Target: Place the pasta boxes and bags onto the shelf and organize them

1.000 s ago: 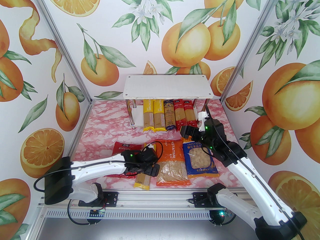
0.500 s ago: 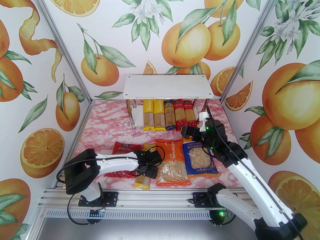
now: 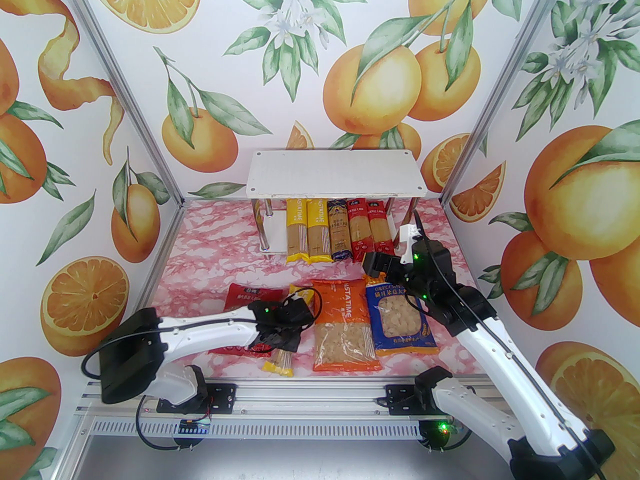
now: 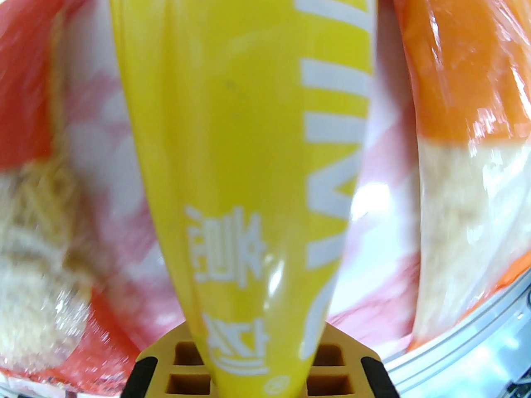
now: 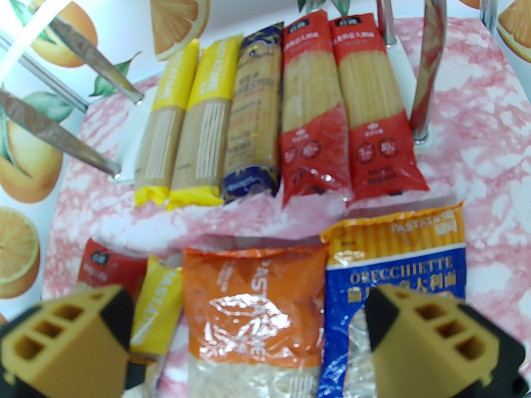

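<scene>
1. Five narrow pasta packs (image 3: 339, 230) lie side by side on the shelf's (image 3: 336, 173) lower board, at the centre of the top view.
2. One yellow spaghetti pack (image 4: 249, 139) is gripped by the left pincer (image 4: 259, 371), at the bottom centre of the left wrist view.
3. Open, the right pincer (image 5: 251, 330) has its fingers wide apart at the lower left and lower right of its wrist view.
4. Red (image 3: 252, 298), orange (image 3: 345, 325) and blue bags (image 3: 400, 315) lie on the desk (image 3: 210, 248), across the top view's lower middle.
</scene>
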Available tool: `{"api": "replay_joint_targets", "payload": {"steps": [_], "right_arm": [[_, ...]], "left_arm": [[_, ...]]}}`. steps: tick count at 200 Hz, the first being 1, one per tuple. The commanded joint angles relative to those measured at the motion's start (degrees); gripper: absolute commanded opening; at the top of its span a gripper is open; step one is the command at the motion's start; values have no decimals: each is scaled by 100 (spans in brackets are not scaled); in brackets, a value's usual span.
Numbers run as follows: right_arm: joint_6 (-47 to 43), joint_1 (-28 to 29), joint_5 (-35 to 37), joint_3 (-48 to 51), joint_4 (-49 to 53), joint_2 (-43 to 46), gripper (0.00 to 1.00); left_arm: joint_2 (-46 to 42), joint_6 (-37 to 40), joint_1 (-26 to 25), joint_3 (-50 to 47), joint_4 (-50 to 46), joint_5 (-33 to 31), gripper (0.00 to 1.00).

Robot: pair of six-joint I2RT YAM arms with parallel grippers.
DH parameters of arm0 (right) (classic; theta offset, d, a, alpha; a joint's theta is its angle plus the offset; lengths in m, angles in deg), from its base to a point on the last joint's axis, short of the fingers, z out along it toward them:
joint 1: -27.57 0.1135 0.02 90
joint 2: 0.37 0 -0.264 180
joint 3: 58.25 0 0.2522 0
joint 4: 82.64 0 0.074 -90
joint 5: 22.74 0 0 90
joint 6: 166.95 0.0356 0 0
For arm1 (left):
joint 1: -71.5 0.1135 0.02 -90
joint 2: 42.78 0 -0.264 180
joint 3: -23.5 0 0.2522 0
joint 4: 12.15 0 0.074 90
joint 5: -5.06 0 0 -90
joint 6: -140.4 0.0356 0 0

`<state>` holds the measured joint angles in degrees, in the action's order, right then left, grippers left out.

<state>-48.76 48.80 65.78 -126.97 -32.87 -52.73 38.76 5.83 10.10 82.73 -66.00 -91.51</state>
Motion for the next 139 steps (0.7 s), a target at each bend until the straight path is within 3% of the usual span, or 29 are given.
{"api": "replay_joint_targets", "payload": {"steps": [1, 81, 139], "right_arm": [[-28, -45, 146, 75, -45, 50, 98], [-6, -41, 89, -146, -148, -255, 98], [-38, -32, -99, -392, -172, -590, 97]], "left_arm": [[-797, 165, 154, 99, 60, -436, 0], [-2142, 442, 644, 891, -709, -513, 0], [-1678, 1333, 1954, 1378, 326, 429, 0]]}}
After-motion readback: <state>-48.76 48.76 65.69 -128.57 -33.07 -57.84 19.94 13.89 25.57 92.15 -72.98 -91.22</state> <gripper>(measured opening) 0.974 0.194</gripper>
